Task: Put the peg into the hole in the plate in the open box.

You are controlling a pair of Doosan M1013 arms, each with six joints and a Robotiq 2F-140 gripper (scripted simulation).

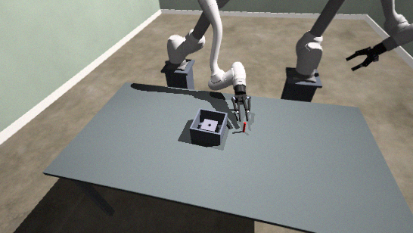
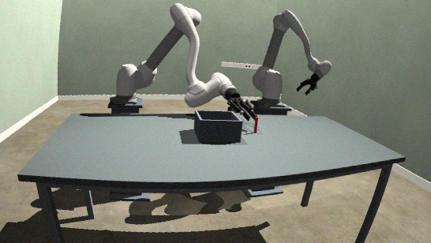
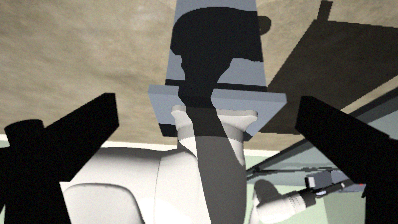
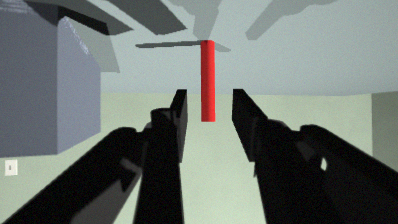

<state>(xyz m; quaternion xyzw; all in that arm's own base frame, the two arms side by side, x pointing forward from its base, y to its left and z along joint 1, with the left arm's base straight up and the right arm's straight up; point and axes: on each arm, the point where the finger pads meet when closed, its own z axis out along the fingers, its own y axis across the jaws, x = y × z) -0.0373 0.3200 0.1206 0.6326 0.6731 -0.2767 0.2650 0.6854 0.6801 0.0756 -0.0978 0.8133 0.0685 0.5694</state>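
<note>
Near the long edge of the tabletop (image 1: 287,163) (image 2: 158,154) (image 3: 382,120) (image 4: 300,60) that faced the two arm pedestals, you had the right gripper (image 1: 243,119) (image 2: 252,117) (image 3: 351,181) (image 4: 209,104) tilted down by the red peg (image 1: 244,127) (image 2: 256,125) (image 4: 208,82). Its fingers were partly open with nothing clenched between them (your wrist view showed a gap on both sides of the red, so yeah, released). The peg stood upright on the table, near the open box (image 1: 206,137) (image 2: 219,131) (image 4: 30,80), between it and the short edge on the left arm's side.

Your box also sat closer to the pedestal-side edge than to the opposite long one, well in from all the corners. Down inside it you had the pale plate (image 1: 213,128) with its dark hole (image 1: 209,125), and the peg was outside the box, so your insertion wasn't done.

As for your left gripper (image 1: 349,64) (image 2: 302,91) (image 3: 208,111), it hung in the air well apart from the box and peg, out past the pedestal-side edge, with its fingers spread wide and holding nothing.
</note>
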